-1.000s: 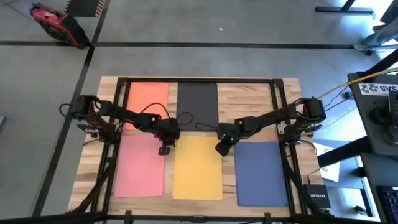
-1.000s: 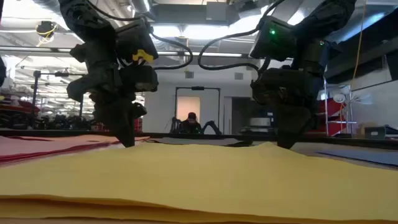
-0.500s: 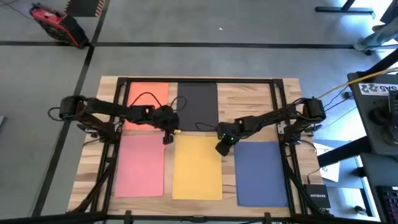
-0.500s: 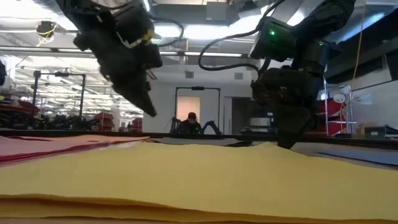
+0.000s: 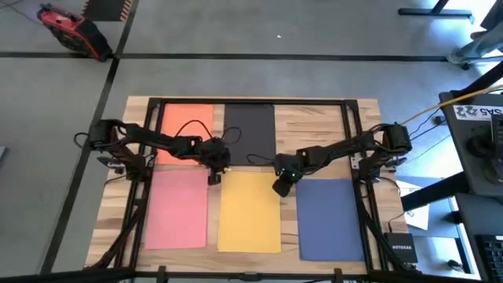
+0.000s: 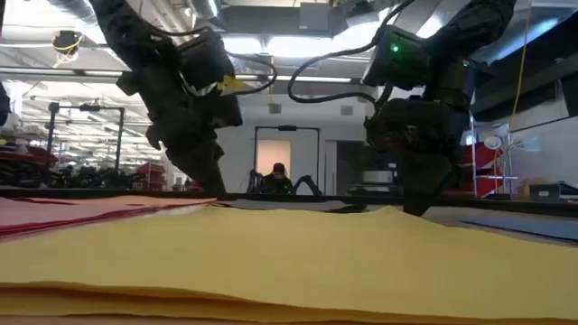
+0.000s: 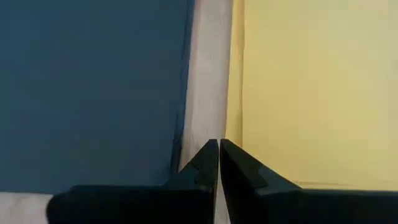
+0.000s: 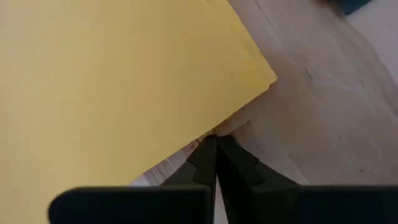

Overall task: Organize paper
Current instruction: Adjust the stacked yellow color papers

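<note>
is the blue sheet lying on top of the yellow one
No, the blue sheet lies beside the yellow sheet with bare table between them.

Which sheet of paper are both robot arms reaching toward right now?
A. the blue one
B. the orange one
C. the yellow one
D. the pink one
C. In the high view the left end effector sits at one far corner of the yellow sheet and the right end effector at the other far corner; both wrist views show yellow paper right by the shut fingers.
</note>
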You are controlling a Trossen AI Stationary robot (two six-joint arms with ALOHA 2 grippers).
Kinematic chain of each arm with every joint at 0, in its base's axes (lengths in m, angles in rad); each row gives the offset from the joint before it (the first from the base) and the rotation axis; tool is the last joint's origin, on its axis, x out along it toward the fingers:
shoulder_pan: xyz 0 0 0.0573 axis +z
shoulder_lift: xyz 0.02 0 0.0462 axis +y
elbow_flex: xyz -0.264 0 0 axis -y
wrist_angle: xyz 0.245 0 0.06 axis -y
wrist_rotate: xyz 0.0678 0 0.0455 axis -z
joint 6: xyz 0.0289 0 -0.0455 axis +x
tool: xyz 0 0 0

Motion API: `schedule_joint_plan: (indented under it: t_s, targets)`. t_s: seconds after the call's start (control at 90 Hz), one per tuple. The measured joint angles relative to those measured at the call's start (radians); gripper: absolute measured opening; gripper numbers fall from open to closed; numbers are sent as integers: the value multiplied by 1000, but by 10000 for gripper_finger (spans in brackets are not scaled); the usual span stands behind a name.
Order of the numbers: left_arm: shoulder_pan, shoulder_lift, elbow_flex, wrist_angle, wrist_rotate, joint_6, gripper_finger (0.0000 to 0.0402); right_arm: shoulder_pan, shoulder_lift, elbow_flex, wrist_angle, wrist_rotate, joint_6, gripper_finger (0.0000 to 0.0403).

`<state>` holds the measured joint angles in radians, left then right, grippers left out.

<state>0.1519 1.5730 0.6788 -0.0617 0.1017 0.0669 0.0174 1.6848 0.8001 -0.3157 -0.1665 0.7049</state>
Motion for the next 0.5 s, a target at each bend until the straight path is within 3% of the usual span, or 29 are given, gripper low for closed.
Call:
schedule_joint_plan:
  t_s: [0.5]
  targets:
    - [-4,48,1,47,-13,-38,0,1,0,0,0,8,-4,0]
